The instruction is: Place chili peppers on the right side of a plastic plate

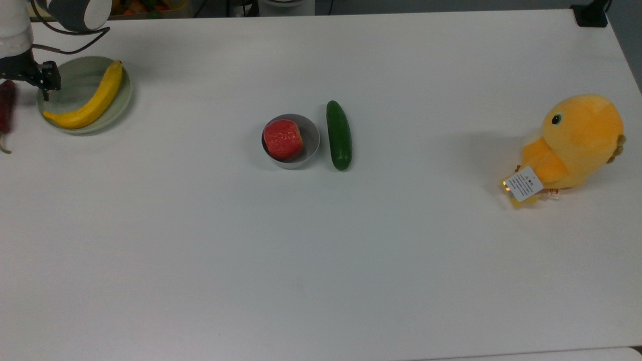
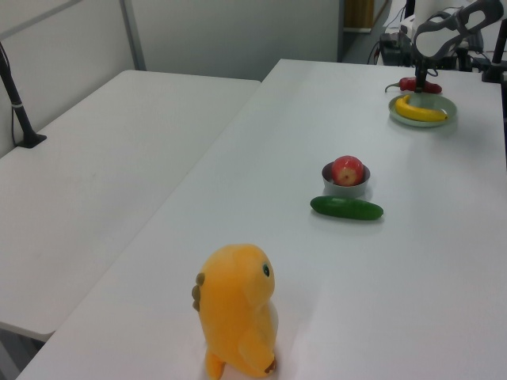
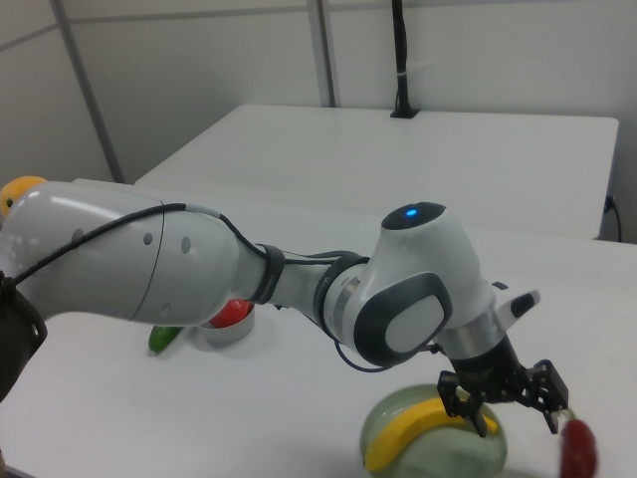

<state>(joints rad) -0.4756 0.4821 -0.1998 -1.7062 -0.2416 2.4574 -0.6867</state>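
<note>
— Chili peppers (image 1: 6, 108): where do you see them?
— On the table (image 1: 321, 240), just off the plastic plate (image 1: 67, 93) on the top view's left, not on it.
— And your gripper (image 3: 510, 406)?
— Released: its fingers (image 3: 485, 422) stand spread above the plate's edge, nothing between them, the chili apart from them.
— What sits on the plate?
— You have a banana (image 1: 90, 100) lying across it

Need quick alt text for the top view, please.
At the top view's far left, the gripper hangs open over the chili lying beside the plate holding a banana.
</note>
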